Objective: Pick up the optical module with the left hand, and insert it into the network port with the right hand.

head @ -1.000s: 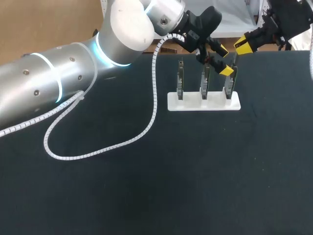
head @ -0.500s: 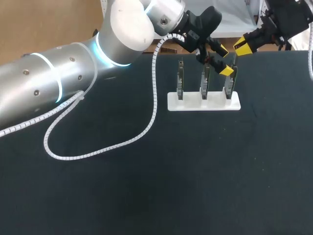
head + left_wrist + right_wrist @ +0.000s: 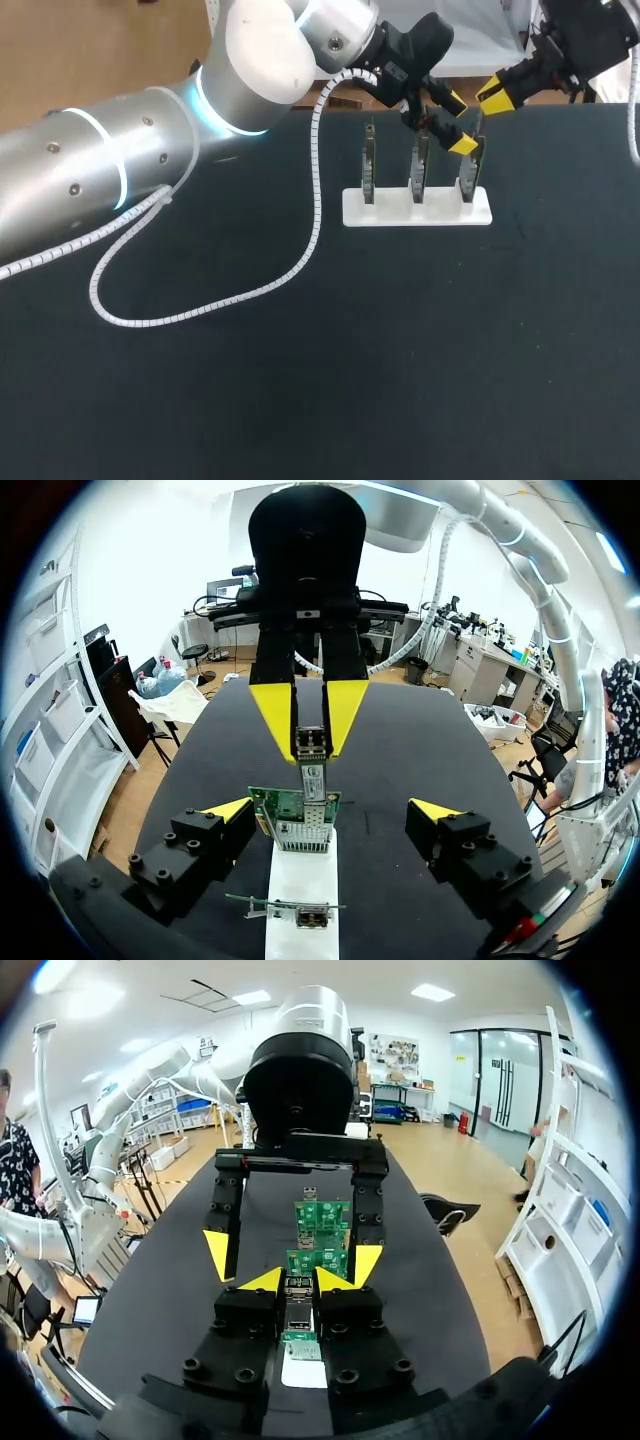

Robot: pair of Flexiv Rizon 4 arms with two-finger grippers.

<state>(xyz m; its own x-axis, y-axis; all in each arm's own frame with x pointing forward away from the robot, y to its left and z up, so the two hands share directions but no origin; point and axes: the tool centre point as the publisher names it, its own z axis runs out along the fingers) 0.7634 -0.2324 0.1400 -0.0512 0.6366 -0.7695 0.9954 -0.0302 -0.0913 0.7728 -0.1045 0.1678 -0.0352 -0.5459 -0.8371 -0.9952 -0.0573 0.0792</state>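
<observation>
Hardly any change: our right arm nudged a touch at the far right, while the left arm and stand kept their places. Right fingers [image 3: 264,1280] are clenched on the module [image 3: 310,743], one on each side. Its long axis runs along those fingers, straight at the port on the card [image 3: 295,818]. The tip looks at or just inside the port; we can't tell if it is seated. Left fingers [image 3: 228,810] are released and spread wide, one each side of that card, touching nothing we can see.

We judge the handover done and insertion the step in hand, with the right arm on it. The next move needs a straight push along the module's axis. Any tilt could jam it or rock the card in the stand [image 3: 417,207].

Left wrist view shows the module meeting the card. Head view hides that but shows three cards upright on the worktop [image 3: 300,380], ours the rightmost.
</observation>
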